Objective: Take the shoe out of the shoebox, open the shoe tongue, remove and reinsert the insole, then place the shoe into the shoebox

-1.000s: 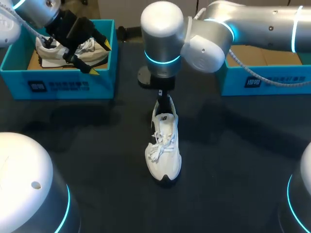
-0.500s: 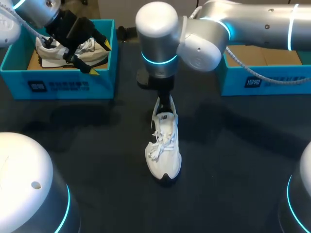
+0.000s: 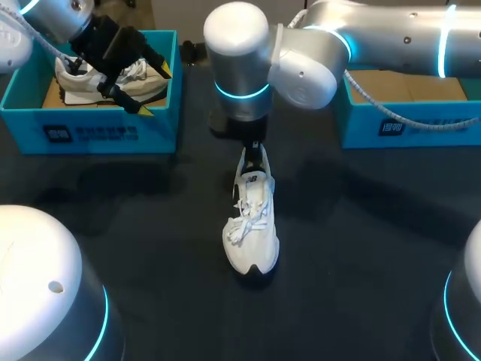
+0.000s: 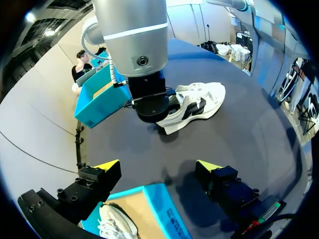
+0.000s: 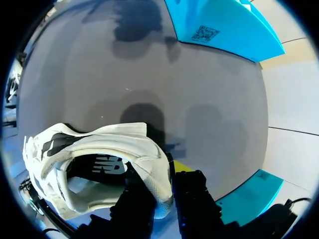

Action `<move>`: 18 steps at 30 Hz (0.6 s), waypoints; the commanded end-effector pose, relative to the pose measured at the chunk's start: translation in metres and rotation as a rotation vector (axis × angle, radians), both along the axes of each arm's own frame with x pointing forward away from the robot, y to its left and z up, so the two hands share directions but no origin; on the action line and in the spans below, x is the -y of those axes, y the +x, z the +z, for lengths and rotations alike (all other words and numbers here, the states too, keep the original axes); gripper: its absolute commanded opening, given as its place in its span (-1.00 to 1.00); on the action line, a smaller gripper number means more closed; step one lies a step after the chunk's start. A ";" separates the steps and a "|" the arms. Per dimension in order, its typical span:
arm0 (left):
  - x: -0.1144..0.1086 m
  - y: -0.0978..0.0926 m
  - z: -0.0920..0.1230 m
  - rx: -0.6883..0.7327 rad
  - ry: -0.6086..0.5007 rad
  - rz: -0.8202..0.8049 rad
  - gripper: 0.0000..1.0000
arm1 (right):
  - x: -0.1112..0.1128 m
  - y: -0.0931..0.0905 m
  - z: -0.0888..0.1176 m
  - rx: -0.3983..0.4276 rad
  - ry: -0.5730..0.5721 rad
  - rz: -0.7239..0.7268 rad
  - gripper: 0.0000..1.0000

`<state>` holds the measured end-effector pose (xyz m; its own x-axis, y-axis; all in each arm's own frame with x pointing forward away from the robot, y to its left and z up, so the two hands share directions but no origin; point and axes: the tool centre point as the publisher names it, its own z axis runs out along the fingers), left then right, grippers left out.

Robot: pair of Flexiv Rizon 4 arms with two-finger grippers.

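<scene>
Heel of the shoe [image 3: 252,226] covered by the right gripper [image 3: 254,154], itself hidden under the right arm [image 3: 240,68], second shoe [image 3: 73,84] half masked by the left gripper [image 3: 154,90], right shoebox [image 3: 406,124] cut off at the edge.

Robotics lab: silver robot arms [image 3: 391,37] over a dark table [image 3: 150,226].

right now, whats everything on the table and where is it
white lace-up sneaker with black sole: one, white, middle of the table, upright, heel toward the far side
second white sneaker: one, white, inside the left shoebox
left shoebox: one, bright blue cardboard, far left
right shoebox: one, bright blue cardboard, far right
dark table: one, black-grey
left gripper: yellow tips, open, over the left shoebox
right gripper: shut on the middle sneaker's heel
</scene>
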<state>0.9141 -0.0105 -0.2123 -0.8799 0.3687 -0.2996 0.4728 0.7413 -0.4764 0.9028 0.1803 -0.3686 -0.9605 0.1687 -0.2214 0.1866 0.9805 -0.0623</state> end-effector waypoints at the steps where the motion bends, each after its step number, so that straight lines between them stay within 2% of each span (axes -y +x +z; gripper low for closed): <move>1: 0.000 -0.001 0.000 0.001 0.003 0.001 1.00 | -0.001 -0.006 0.019 0.008 -0.003 0.000 -1.00; 7: 0.000 -0.001 0.000 0.001 0.003 0.001 1.00 | 0.001 -0.009 0.062 0.010 0.029 0.010 -1.00; 15: 0.000 -0.001 0.000 0.001 0.003 0.001 1.00 | 0.001 -0.013 0.136 0.051 0.079 0.034 -1.00; 16: 0.000 -0.001 0.000 0.001 0.003 0.001 1.00 | 0.001 -0.013 0.136 0.051 0.079 0.034 -1.00; 18: 0.000 -0.001 0.000 0.001 0.003 0.001 1.00 | 0.002 -0.012 0.160 0.053 0.083 0.051 -1.00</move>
<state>0.9141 -0.0105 -0.2122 -0.8799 0.3688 -0.2997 0.4729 0.7412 -0.4764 0.9008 0.1867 -0.2536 -0.9550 0.1457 -0.2584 0.1462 0.9891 0.0173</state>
